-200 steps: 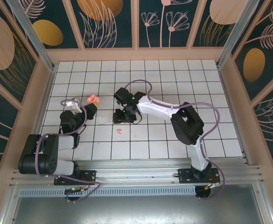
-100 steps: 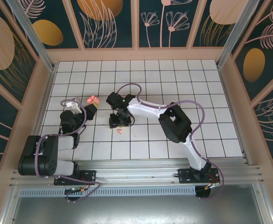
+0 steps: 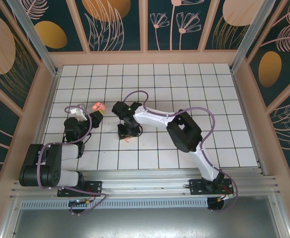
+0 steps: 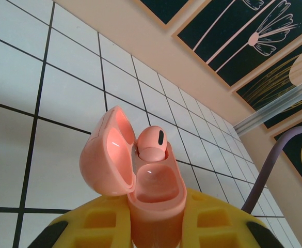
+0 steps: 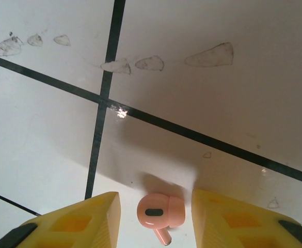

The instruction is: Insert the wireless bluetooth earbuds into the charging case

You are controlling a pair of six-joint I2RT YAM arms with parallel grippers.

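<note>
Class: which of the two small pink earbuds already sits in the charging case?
The pink earbud in the left gripper's open pink case; the loose earbud lies on the tiled table between the right gripper's fingers.

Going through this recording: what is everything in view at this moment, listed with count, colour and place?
charging case: one, pink, lid open, gripped in the left claw over the left of the table
earbud in case: one, pink, sitting in the open case beside an empty socket
earbud on table: one, pink, lying on a white tile between the right claw's fingers, with a gap on each side
table: one, white tiles with black grid lines
wall panels: several, dark teal with pink and orange plant patterns, round the table
left claw: one, yellow fingers, shut on the charging case
right claw: one, yellow fingers, open, low over the tile astride the loose earbud
</note>
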